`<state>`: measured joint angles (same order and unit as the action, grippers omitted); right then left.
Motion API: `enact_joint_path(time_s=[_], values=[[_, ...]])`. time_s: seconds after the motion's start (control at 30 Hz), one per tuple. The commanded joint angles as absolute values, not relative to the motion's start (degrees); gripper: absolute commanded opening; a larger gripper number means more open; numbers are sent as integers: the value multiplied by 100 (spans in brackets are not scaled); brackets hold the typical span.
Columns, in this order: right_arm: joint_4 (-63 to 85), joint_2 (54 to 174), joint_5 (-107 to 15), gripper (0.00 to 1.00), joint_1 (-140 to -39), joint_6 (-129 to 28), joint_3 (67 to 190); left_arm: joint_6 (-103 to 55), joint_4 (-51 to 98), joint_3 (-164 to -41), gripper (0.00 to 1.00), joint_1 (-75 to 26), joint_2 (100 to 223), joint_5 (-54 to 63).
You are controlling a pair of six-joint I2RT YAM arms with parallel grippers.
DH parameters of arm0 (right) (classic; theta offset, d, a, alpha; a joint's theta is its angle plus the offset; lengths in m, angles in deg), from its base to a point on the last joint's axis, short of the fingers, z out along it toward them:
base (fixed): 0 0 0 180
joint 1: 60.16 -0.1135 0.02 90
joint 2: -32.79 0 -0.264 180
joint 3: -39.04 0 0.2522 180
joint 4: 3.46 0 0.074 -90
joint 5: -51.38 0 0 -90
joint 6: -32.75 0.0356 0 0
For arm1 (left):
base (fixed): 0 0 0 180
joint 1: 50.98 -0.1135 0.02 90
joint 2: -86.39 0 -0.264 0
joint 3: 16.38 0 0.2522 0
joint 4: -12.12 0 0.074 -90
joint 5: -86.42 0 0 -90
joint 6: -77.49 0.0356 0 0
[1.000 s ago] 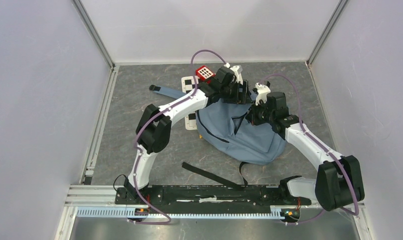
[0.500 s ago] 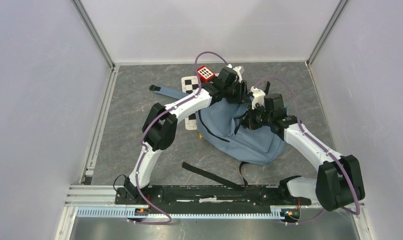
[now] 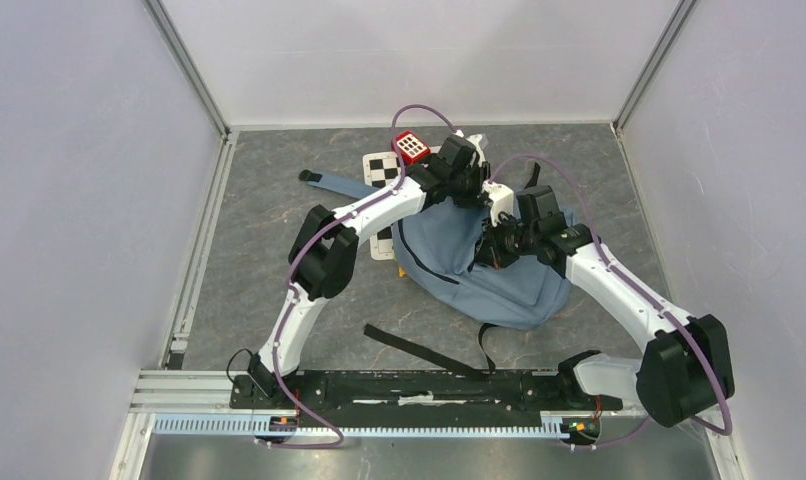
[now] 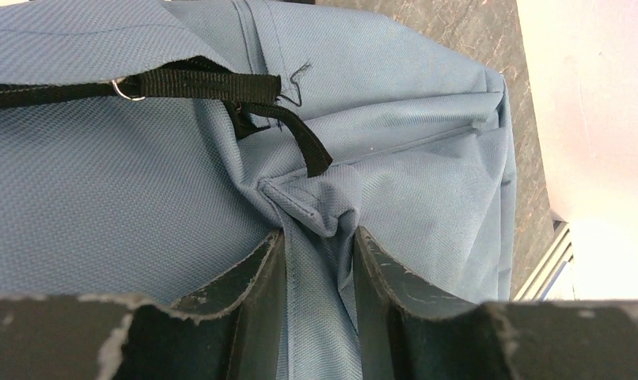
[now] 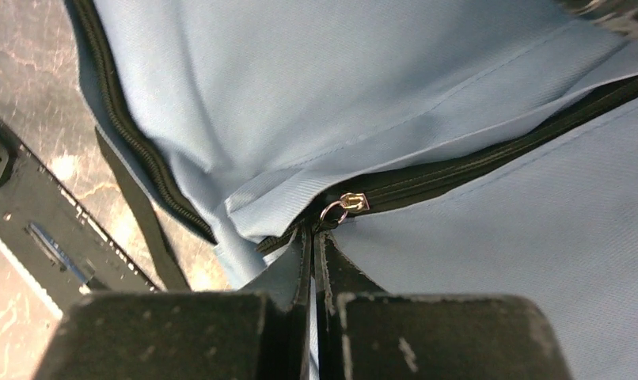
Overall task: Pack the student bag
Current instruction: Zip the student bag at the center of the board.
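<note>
- The bag lies mid-frame in the top view.
- Your left gripper narrowly pinches a fabric fold; hold it taut.
- Your right gripper, shut, seems clamped on the pull below the slider; draw along the zip, not upward.

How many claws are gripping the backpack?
2. The left claw pinches a fold of the backpack near a black strap; the right claw is shut on it at the zipper slider.
</note>
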<state>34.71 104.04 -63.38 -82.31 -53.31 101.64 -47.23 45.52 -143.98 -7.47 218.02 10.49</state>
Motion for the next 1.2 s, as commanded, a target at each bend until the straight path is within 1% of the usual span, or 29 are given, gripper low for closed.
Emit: enact_joint_path(time_s=[0.0,0.33,0.5,0.67,0.8,0.93,0.97,1.0,1.03,1.07,1.1,1.13,1.17], values=[[4315,10210,-6875,0,-8402,-5628,10525,-4836,4192,-14712,40,-789,21908,789],[4998,10095,-7192,0,-8706,-5752,10669,-4873,4182,-14747,39,-824,21971,597],[5326,10043,-7158,0,-8935,-5861,10721,-4873,4205,-14730,39,-826,22000,539],[5345,9983,-6955,0,-9009,-5860,10362,-4856,4188,-14677,39,-826,21994,530],[5086,9905,-6735,0,-9031,-5748,10047,-4814,4170,-14660,39,-826,21983,512],[4880,9781,-6591,0,-9039,-5557,10020,-4794,4151,-14601,39,-827,21939,496],[4843,9746,-6535,4,-9040,-5511,10066,-4776,4137,-14575,39,-826,21916,487],[4814,9716,-6431,10,-9034,-5463,10114,-4765,4127,-14556,40,-826,21883,486],[4782,9685,-6349,21,-9035,-5409,10189,-4756,4117,-14539,42,-826,21853,494],[4756,9659,-6234,36,-9035,-5354,10249,-4738,4102,-14520,46,-826,21807,526],[4716,9635,-6066,51,-9040,-5281,10312,-4717,4100,-14506,51,-826,21769,572],[4695,9592,-5960,62,-9040,-5257,10362,-4706,4093,-14453,58,-826,21689,599],[4691,9560,-5879,72,-9039,-5251,10412,-4702,4057,-14336,69,-826,21557,595]])
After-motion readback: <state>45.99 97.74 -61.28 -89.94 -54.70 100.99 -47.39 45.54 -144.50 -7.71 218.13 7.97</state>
